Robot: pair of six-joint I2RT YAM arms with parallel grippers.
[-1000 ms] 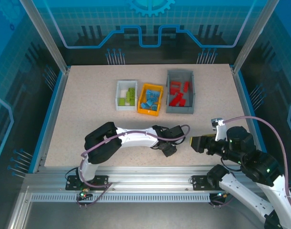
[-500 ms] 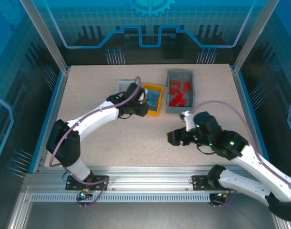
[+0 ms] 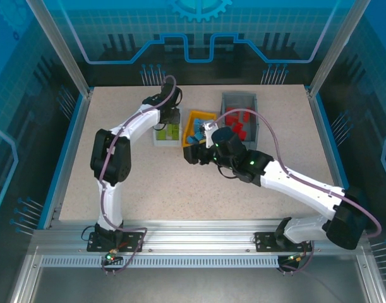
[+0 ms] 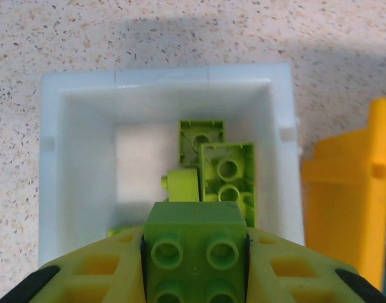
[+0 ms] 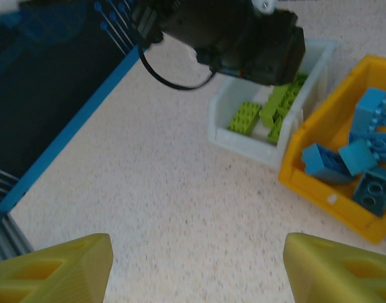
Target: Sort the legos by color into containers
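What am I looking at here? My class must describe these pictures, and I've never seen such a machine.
Two robot arms stand on a table, sorting bricks by colour. One picture looks down from above; two come from wrist cameras. The left hand grips a lime green brick above the white bin, which holds more green bricks. The right hand, open and empty, hovers near the orange-yellow bin of blue bricks. Red bricks lie in the grey bin.

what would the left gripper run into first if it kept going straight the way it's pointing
The left gripper, shut on a green brick, points down into the white bin. Going on, the brick would likely land on the loose green legos lying there first; depth is hard to judge.
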